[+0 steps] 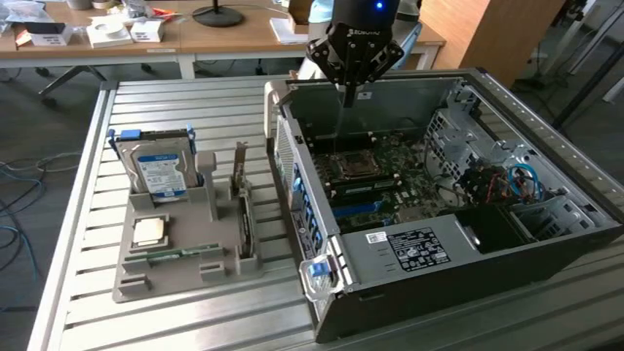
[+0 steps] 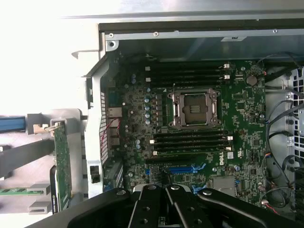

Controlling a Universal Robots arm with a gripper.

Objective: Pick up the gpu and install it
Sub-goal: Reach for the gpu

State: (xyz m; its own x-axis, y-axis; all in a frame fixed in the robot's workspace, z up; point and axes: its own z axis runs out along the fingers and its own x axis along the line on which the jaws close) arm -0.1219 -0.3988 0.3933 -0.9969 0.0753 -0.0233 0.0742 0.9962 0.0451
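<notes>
The gpu stands on edge in a slot of the grey holder, on the exterior view's left of the open computer case. In the wrist view the gpu appears edge-on as a thin green board beside the case wall. My gripper hangs over the far part of the case, above the motherboard, with its fingers shut together and nothing between them. Its black linkage shows over the motherboard, near the blue card slot. The gripper is well apart from the gpu.
The holder also carries a hard drive with a blue label, a processor chip and a green memory stick. The case holds an empty processor socket, cables and a power supply. A desk with boxes stands behind.
</notes>
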